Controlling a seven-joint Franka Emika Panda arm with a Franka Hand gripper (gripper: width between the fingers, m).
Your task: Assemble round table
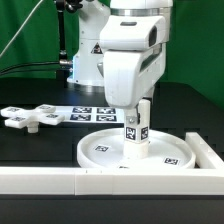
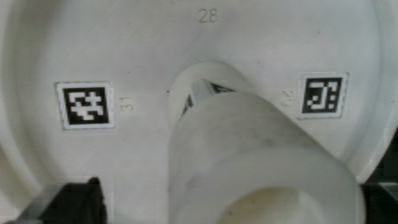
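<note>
While the gripper (image 1: 136,110) hangs wide open around the upright post (image 1: 137,130), holding nothing, the post stands inside the rimmed round disc (image 1: 100,150). The border wall (image 1: 60,182) runs just beside the disc on 2 sides. The cross-shaped piece (image 1: 30,118) lies well apart, at the exterior view's left.

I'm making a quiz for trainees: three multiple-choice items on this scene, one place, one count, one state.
1. Tags on the round disc in the wrist view? A two B five C none
2. The post is: A lying flat B upright on the disc C tilted
3. The cross-shaped piece lies: A on the disc B on the black table, at the exterior view's left C on the post
Answers: A, one each side of the post; B, it stands straight; B, apart from the disc.
</note>
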